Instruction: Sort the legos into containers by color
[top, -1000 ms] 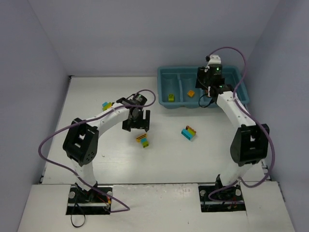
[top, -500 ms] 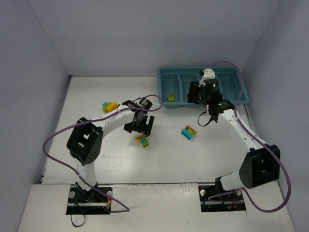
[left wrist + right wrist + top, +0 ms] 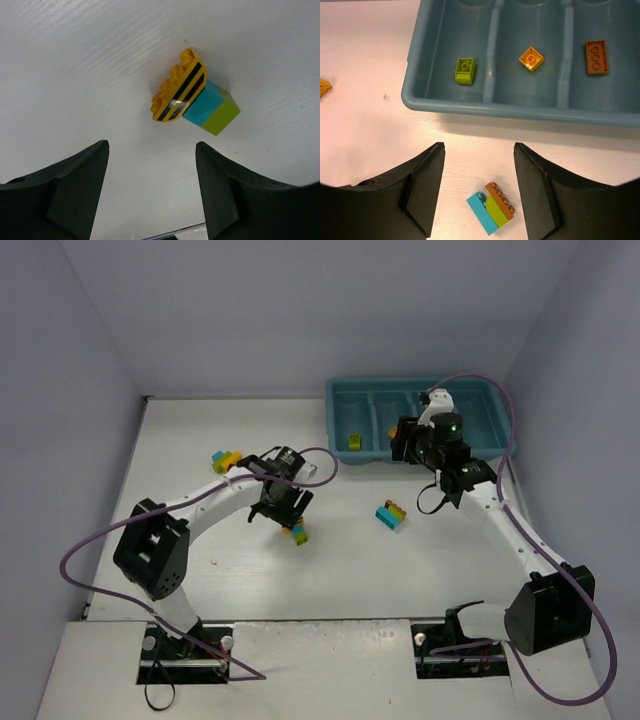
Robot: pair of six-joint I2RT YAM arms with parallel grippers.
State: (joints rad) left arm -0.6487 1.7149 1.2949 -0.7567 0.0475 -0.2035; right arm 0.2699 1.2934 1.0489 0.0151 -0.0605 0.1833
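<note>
Tray [image 3: 450,107] at one o'clock on my table [image 3: 420,570] carries a green brick [image 3: 464,70], yellow brick [image 3: 531,59] and orange brick [image 3: 596,57], one per compartment; right gripper [image 3: 479,165] hangs open, cyan-green-orange clump [image 3: 492,207] on the table between its fingers; left gripper [image 3: 151,165], jaws spread, hovers with striped yellow-cyan-green clump [image 3: 192,100] at its twelve o'clock.

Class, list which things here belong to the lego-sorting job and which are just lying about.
Job: tray; green brick, yellow brick, orange brick inside it; striped clump, cyan-green-orange clump, far clump on the table.
Lying about: nothing seen.
</note>
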